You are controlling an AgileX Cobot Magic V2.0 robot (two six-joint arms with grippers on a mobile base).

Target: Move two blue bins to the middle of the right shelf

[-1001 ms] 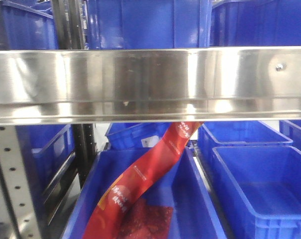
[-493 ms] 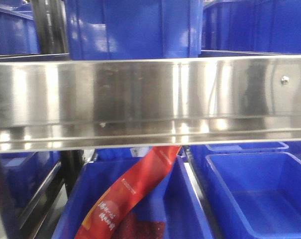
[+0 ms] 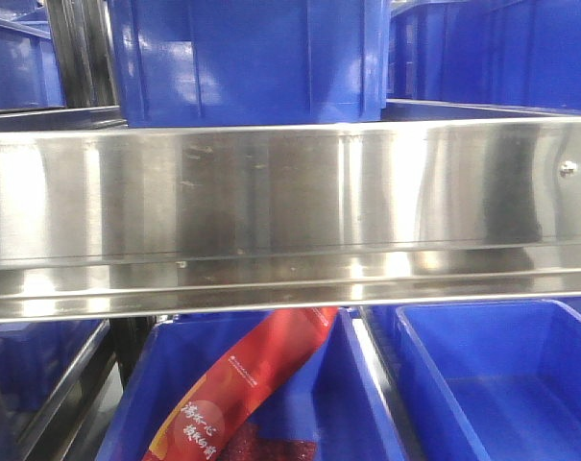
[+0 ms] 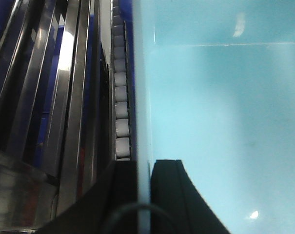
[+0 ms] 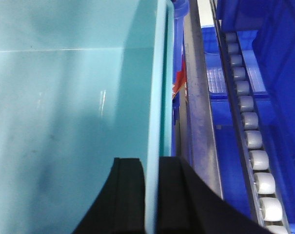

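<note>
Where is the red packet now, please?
In the front view, the red packet hangs at bottom centre, below the steel rail, inside a dark blue bin.

My left gripper [image 4: 143,195] is black, and so is my right gripper [image 5: 151,195]. The bin [image 4: 225,112] between them is pale cyan, plain and unpatterned. The rail [image 3: 290,216] is shiny silver steel, streaked with bright reflections. The rollers [image 5: 249,139] are pale grey-white. The other bins [image 3: 242,58] are dark royal blue. The packet [image 3: 242,384] is red with white lettering.
</note>
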